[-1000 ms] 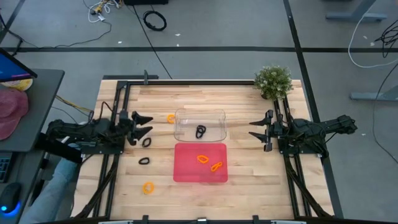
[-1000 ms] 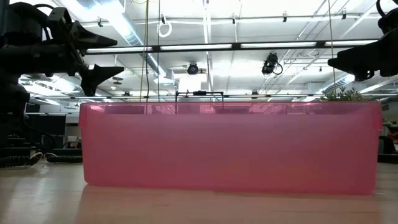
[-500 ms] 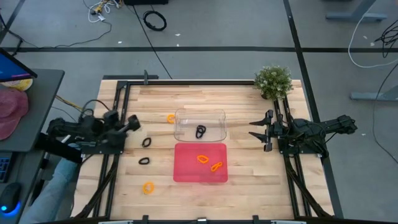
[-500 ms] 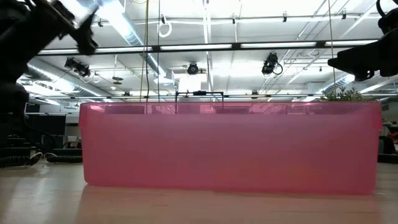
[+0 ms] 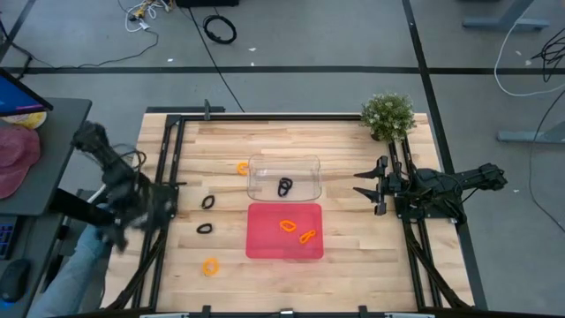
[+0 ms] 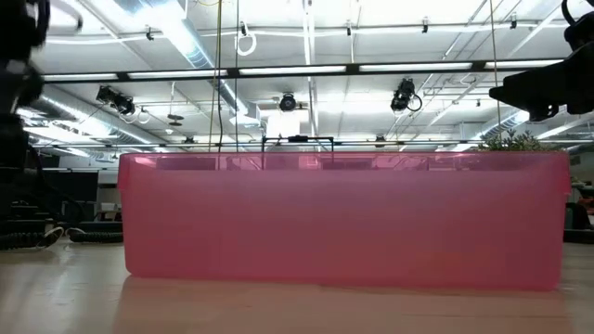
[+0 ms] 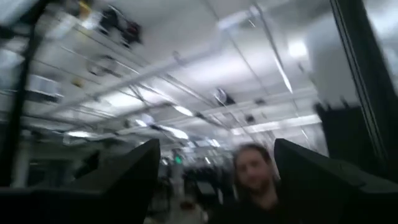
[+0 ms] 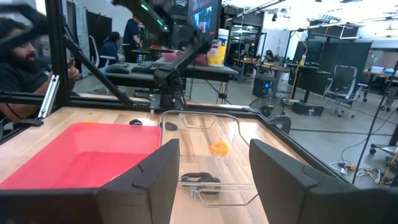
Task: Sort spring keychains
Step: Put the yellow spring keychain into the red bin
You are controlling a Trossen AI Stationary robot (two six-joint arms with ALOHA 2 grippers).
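Eight small coiled spring keychains show from above: four orange and four black. Two orange keychains [image 5: 297, 230] lie side by side inside the shallow red plastic tray [image 5: 262, 245], which sits in the middle of the light wooden surface [image 5: 349, 230]. Two black keychains lie inside the clear plastic box [image 5: 254, 168] just behind the red tray. Another orange keychain [image 5: 242, 167] rests on the wood just outside the clear box, on the left arm's side. Two black keychains lie on the bare wood left of the tray, one [image 5: 207, 201] nearer the clear box and one [image 5: 204, 228] closer to the front edge. The fourth orange keychain [image 5: 210, 265] lies alone near the front of the surface.

The left arm is drawn off the wood, over the rail at the left edge; its end effector [image 7: 214, 180] points up into the room with its two dark fingers spread apart and nothing between them. A person shows blurred beyond it. The right end effector [image 5: 359, 185] hovers at the right side of the surface, aimed toward the clear box, fingers spread and empty. A small green potted plant [image 5: 387, 115] stands at the far right corner.
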